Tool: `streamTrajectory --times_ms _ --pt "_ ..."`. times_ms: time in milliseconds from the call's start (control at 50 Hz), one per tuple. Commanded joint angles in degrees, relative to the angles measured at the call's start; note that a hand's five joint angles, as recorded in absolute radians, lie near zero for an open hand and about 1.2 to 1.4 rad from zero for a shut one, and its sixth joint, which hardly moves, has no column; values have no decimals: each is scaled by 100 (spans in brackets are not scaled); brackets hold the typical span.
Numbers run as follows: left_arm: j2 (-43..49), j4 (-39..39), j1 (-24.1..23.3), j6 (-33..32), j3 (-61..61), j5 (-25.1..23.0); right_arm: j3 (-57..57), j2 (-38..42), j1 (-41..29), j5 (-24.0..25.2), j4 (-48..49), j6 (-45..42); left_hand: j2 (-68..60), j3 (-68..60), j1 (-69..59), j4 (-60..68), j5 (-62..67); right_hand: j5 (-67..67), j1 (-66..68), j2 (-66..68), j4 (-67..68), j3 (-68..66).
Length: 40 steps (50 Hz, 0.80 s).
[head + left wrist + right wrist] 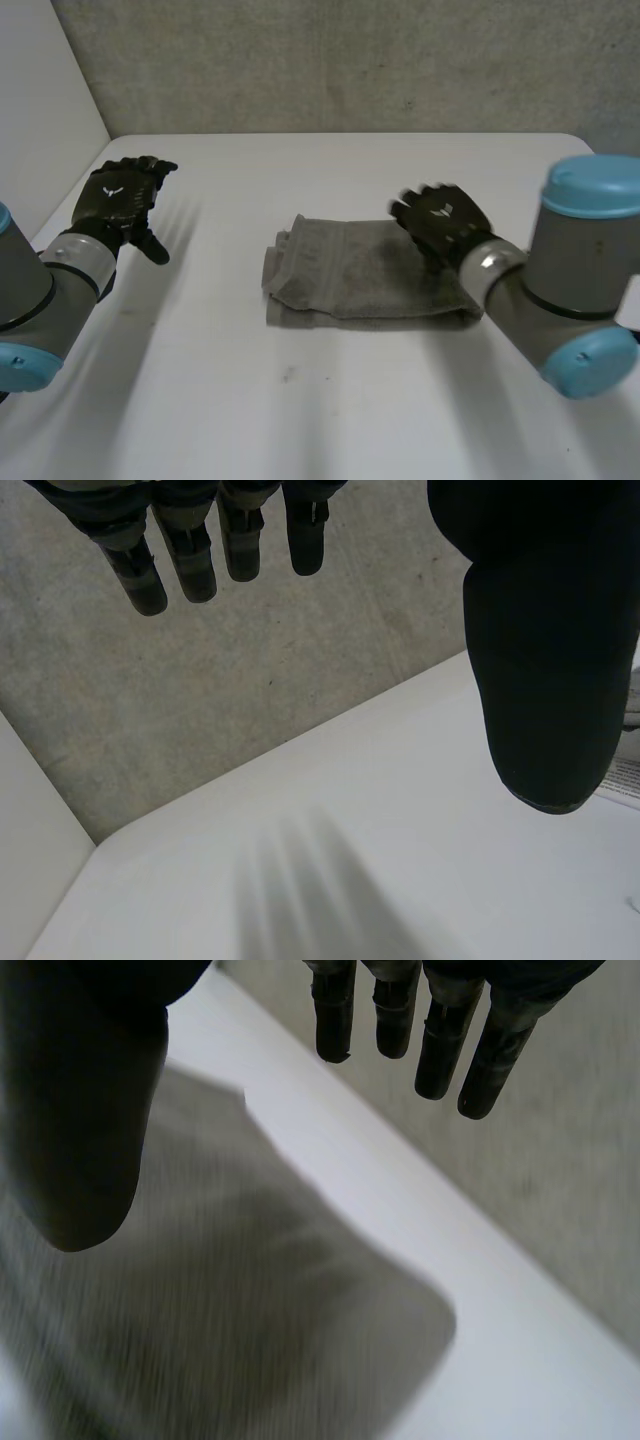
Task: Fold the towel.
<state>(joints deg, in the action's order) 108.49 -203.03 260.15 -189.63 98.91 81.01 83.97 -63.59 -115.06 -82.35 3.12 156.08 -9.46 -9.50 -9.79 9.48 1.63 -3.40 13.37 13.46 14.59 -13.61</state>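
Note:
A grey towel (350,275) lies folded into a thick rectangle in the middle of the white table (330,410). My right hand (440,220) hovers over the towel's right end, fingers straight and open, holding nothing. In the right wrist view the towel (250,1330) spreads out below the straight fingers (440,1050) and the thumb (80,1140). My left hand (120,195) is raised over the table's left side, well away from the towel, open and empty. The left wrist view has its straight fingers (200,555) and thumb (545,650) above bare table.
A rough grey wall (330,65) runs along the table's far edge. A white side panel (40,110) stands at the left. Bare table surface surrounds the towel on all sides.

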Motion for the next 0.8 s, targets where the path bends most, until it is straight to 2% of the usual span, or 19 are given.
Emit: streamTrajectory --times_ms 20,40,60,100,120,160,180,220,360,440,480,500,540,600,640,740,760,780,800 --pt "-4 0 -9 4 6 3 735 102 555 193 136 -51 -54 -50 -21 52 -163 340 -337 -346 -459 361" --pt "5 0 -9 4 15 3 831 145 642 236 240 -51 -54 -50 -21 52 -163 -517 520 511 398 -496" --pt "5 0 -9 4 15 3 832 145 643 237 241 -51 -54 -50 -21 52 -163 -526 529 520 407 -505" --pt "5 0 -35 4 23 3 937 242 730 237 451 -77 -54 -50 -21 52 -163 -2168 2171 2162 2049 -2147" --pt "5 0 -35 4 23 3 937 242 731 237 452 -77 -54 -50 -21 52 -163 -2175 2177 2168 2056 -2154" --pt "-4 0 -61 4 32 12 867 373 739 219 487 -217 -54 -50 -21 52 -163 -4047 4049 4040 3928 -4026" --pt "-4 0 -61 4 32 12 867 374 739 219 487 -218 -54 -50 -21 52 -163 -4059 4061 4052 3940 -4038" --pt "-4 0 -79 4 32 12 718 435 739 184 514 -533 -54 -50 -21 52 -163 -6649 6651 6642 6530 -6628" --pt "-161 0 -88 13 -3 20 8 374 608 -123 514 -929 -54 -50 -21 52 -163 -6660 6663 6654 6541 -6639" --pt "-276 0 -105 66 -100 20 -495 339 177 -115 505 -1071 -54 -50 -21 52 -163 -6660 6663 6654 6541 -6639" --pt "-399 9 -166 188 -239 20 -1142 540 -671 51 461 -1359 -54 -50 -21 52 -163 -6660 6663 6654 6541 -6639" --pt "-399 9 -167 189 -240 20 -1146 541 -676 52 461 -1361 -54 -50 -21 52 -163 -6660 6663 6654 6541 -6639" --pt "-522 35 -254 460 -415 29 -1741 1004 -1297 454 330 -1920 -54 -50 -21 52 -163 -6660 6663 6654 6541 -6639" --pt "-557 35 -281 629 -495 29 -1990 1253 -1528 747 145 -2283 -54 -50 -21 52 -163 -6660 6663 6654 6541 -6639" --pt "-575 44 -351 952 -661 29 -2409 1795 -1861 1254 -432 -2957 -58 -54 -26 56 -159 -6660 6663 6654 6541 -6639" --pt "-531 53 -491 1278 -916 29 -3095 2464 -2082 1275 -1128 -3461 -54 -50 -21 52 -163 -6660 6663 6654 6541 -6639" --pt "-479 62 -535 1331 -995 29 -3201 2492 -2082 1109 -1182 -3374 -58 -54 -26 56 -159 -5734 5736 5727 5614 -5712" --pt "-478 62 -536 1332 -996 29 -3202 2492 -2082 1107 -1183 -3373 -58 -54 -26 57 -159 -5724 5727 5718 5605 -5703" --pt "-444 71 -571 1375 -1048 29 -3246 2449 -2064 898 -1174 -3182 -58 -54 -26 57 -159 -2743 2746 2737 2624 -2722"
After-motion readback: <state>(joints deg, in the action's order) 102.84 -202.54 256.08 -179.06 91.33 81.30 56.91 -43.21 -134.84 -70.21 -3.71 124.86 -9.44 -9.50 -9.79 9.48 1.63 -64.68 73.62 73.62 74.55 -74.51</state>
